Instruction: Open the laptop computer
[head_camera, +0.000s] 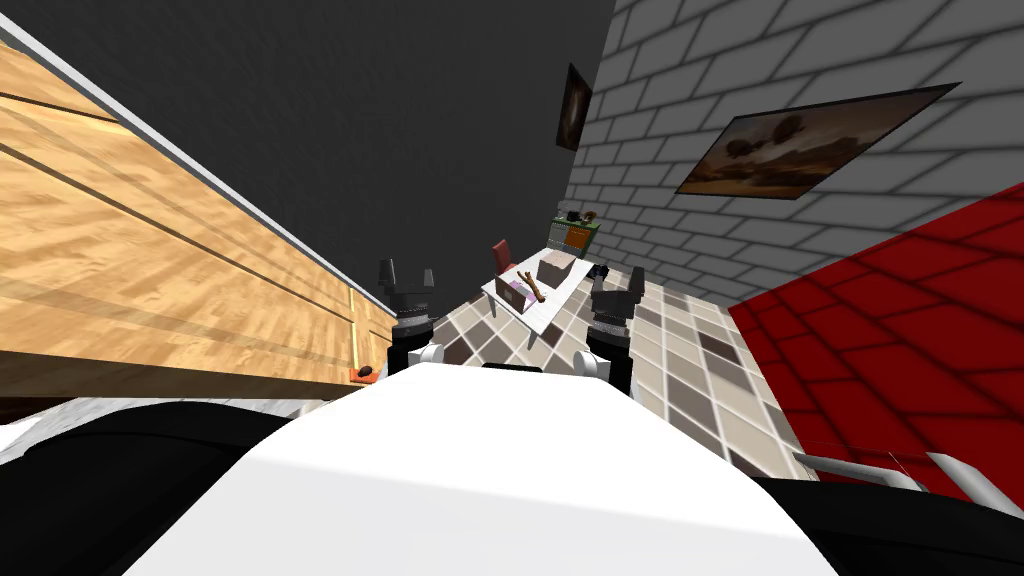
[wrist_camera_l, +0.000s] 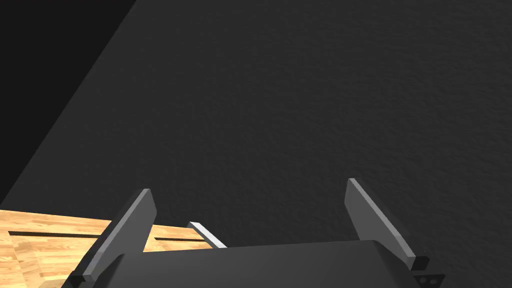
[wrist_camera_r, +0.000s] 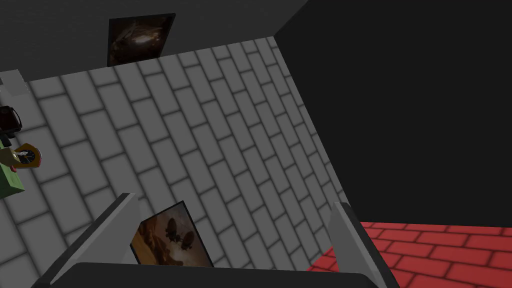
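Checkered beige and brown floor tiles (head_camera: 690, 340) are running toward a grey brick wall (head_camera: 700, 80), where a long white table (head_camera: 541, 307) is standing well ahead of both arms. Small items are lying on that table; which one is the laptop, I cannot tell. Short of the table, the left gripper (head_camera: 407, 268) and right gripper (head_camera: 618, 285) are hovering, each spreading its fingers wide and gripping nothing.

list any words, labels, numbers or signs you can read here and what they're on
None: no text is readable.
large framed picture: a brown painted scene, no writing.
small framed picture: dark, no writing visible.
box on the far white table: too small to tell if it bears a label.
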